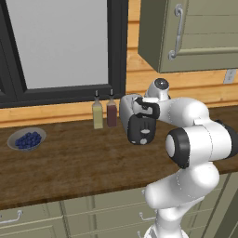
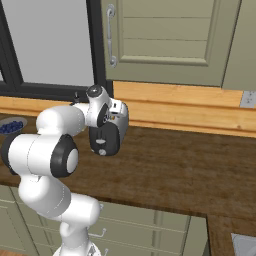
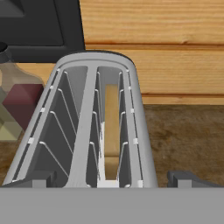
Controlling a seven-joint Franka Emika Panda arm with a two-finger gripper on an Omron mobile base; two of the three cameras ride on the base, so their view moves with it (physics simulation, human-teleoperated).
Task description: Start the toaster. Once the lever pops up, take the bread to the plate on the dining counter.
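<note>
The silver toaster (image 1: 126,109) stands on the dark wooden counter (image 1: 69,162), its rounded black end panel (image 1: 141,130) facing the base. My hand hangs just above that end. In the hand view I look down into the toaster (image 3: 135,113) and its two slots. The tan bread (image 3: 111,127) stands on edge in the right slot, sunk below the rim. My gripper (image 3: 111,180) is open, the left fingertip (image 3: 33,179) over the toaster's left slot, the right one past its right side, nothing between them. The plate is out of view.
Two slim bottles (image 1: 104,113) stand just left of the toaster against the wall. A grey bowl of blueberries (image 1: 27,139) sits far left on the counter. A black-framed window (image 1: 60,46) and a wall cabinet (image 1: 190,32) rise behind.
</note>
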